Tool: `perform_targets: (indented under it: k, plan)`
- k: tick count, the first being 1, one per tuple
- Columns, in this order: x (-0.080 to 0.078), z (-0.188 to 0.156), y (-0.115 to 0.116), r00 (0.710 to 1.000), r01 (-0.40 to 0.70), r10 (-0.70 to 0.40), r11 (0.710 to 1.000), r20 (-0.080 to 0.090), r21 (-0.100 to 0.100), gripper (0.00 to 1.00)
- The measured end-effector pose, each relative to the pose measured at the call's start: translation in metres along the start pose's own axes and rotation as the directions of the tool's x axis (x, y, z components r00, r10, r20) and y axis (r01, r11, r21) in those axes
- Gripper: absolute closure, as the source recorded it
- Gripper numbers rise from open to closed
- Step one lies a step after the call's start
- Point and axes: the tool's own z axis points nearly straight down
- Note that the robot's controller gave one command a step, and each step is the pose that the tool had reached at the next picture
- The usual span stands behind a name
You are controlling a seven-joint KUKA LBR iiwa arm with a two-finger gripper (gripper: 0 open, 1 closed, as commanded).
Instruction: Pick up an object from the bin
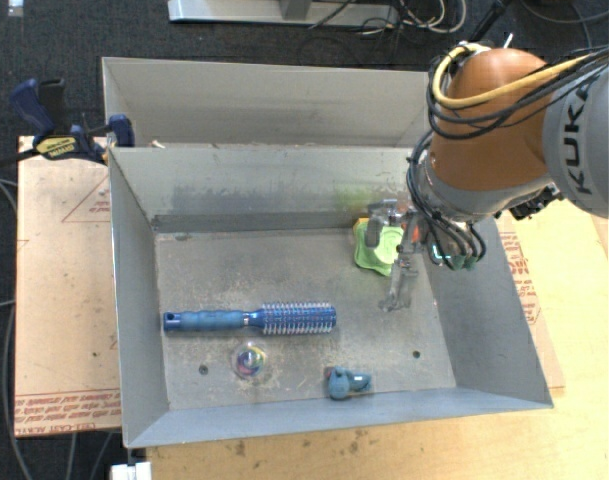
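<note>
- Green soft-looking lump (367, 249) is lying at the back right of the bin (284, 183) floor, close to where the rear wall is sloping down. It has probably settled there because the walls funnel loose things inward.
- The gripper (397, 268) is hanging low into that same corner, with the arm's orange cover (489, 118) looming above it.
- The green lump is sitting just beside the gripper, on its left in the camera view and partly tucked behind it. I am not seeing it between the jaws.
- Whether the jaws are released or clenched, I cannot tell.
- A blue hairbrush (254, 320), a small clear ball (249, 361) and a small blue piece (346, 383) are lying well apart from it, toward the front.
</note>
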Motion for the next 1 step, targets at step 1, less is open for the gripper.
perform_targets:
  k: [1]
  plan:
    - [0.0160, 0.0962, 0.0505, 0.995, -0.096, 0.096, 0.995, -0.003, -0.001, 0.00]
